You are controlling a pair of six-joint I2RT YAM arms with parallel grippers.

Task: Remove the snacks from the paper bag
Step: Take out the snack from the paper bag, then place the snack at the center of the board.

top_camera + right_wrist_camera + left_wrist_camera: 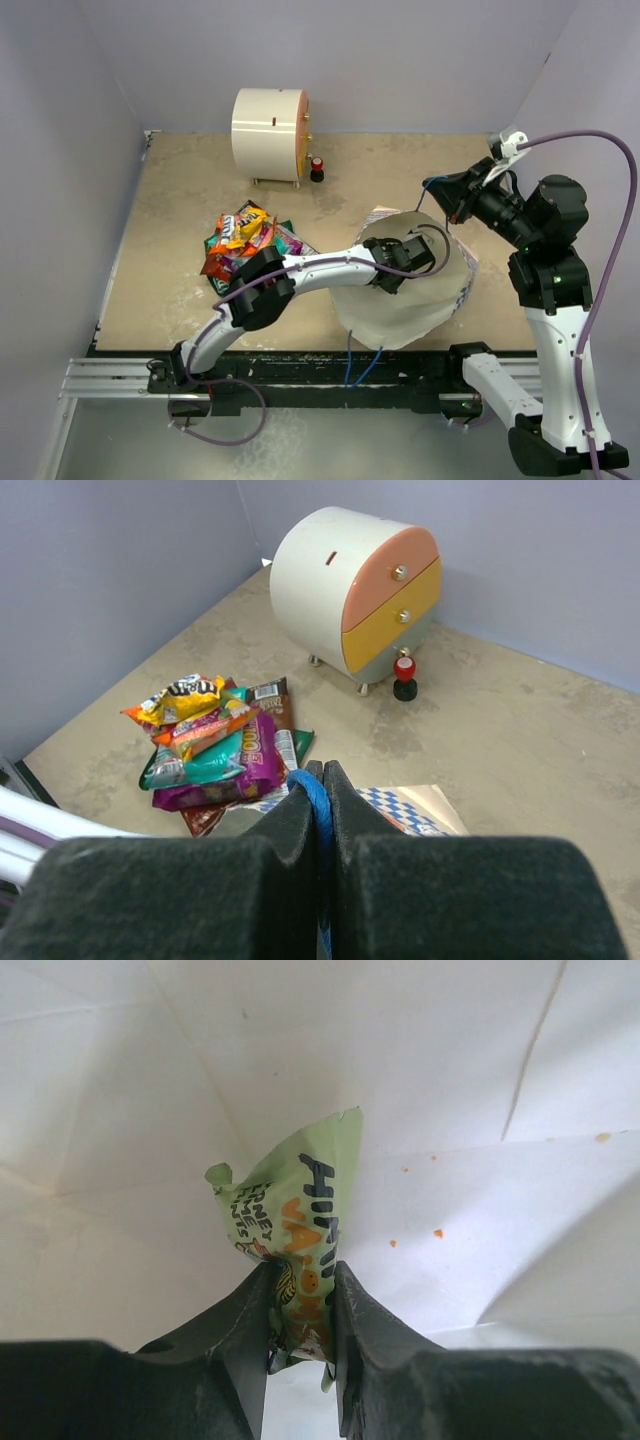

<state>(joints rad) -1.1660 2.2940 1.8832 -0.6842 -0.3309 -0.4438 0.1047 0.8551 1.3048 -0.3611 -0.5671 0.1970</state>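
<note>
The paper bag [405,300] lies on its side at the front right of the table, its white inside open toward the camera. My left gripper [405,255] reaches into its mouth and is shut on a light green snack packet [300,1230], seen against the bag's white inner wall [450,1080]. My right gripper [440,195] is shut on the bag's blue cord handle [315,800] above the bag's far edge, whose checkered outside [395,810] shows below the jaws. A pile of snack packets [245,245] lies left of the bag, also in the right wrist view [215,745].
A white cylindrical drum [270,135] with orange and yellow drawer fronts stands at the back, a small red and black object [317,168] beside it. Grey walls close in the table on three sides.
</note>
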